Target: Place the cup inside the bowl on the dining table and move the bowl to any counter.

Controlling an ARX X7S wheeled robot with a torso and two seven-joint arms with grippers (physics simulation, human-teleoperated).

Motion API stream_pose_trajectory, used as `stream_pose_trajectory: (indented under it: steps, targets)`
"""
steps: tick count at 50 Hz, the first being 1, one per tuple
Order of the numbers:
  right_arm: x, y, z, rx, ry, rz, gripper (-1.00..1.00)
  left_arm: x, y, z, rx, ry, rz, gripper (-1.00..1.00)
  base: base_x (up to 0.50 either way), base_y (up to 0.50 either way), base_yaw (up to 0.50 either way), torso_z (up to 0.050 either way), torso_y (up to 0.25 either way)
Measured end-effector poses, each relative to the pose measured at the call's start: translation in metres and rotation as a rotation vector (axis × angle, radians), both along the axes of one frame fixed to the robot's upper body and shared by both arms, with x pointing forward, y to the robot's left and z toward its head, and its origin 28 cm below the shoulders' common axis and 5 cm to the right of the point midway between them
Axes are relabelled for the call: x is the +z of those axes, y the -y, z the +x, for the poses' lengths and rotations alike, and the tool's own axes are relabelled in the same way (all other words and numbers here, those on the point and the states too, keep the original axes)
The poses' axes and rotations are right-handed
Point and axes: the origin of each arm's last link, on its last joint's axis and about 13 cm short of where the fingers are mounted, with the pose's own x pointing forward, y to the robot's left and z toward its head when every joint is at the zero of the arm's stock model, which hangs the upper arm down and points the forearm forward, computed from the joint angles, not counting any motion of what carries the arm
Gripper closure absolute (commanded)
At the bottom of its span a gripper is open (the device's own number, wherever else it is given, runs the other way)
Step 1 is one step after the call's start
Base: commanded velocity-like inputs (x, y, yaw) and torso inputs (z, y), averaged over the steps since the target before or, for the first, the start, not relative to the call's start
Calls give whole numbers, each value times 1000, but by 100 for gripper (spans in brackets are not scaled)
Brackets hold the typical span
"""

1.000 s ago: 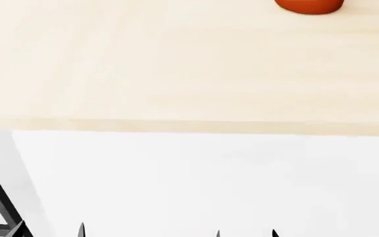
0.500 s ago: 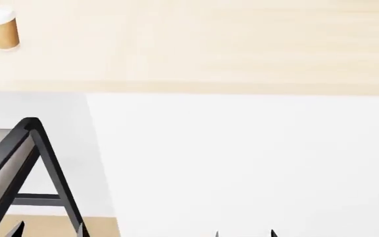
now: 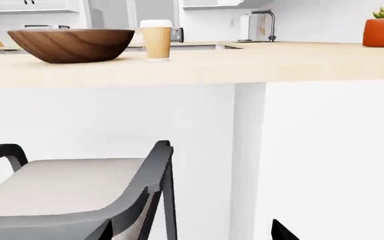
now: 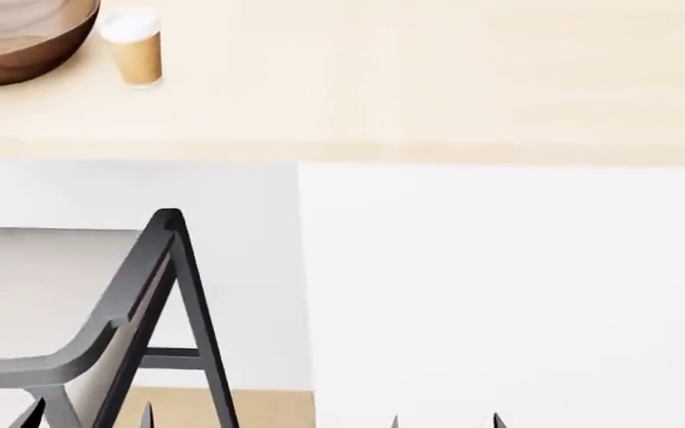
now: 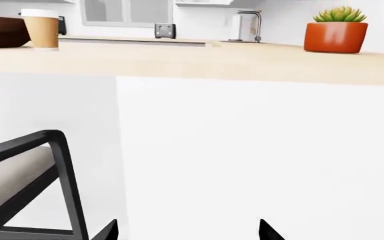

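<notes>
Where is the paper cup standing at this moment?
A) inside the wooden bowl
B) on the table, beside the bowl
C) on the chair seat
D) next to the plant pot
B. The cup stands upright on the table just beside the bowl, outside it; the left wrist view shows the same.

The dark-brown wooden bowl [image 4: 4, 40] sat upright on the pale dining table [image 4: 438, 80]. The tan cup [image 4: 136, 49] with its white lid stood upright just beside it, apart, not inside.
</notes>
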Motion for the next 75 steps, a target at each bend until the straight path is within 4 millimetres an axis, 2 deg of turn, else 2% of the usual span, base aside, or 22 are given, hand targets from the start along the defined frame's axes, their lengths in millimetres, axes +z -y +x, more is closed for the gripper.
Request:
stream_pose_trajectory:
  steps: [27,52,75]
  targets:
    - [0,0,0,-5,-5,-5,-100,0,0,0,1,-2,0,-100,-178,500,0,0,0]
    - [0,0,0,-5,0,-7,-100,0,0,0,1,-2,1,-100,-3,497,0,0,0]
    - [-1,0,0,-4,0,12,-100,0,0,0,-4,4,3,-100,117,55,0,0,0]
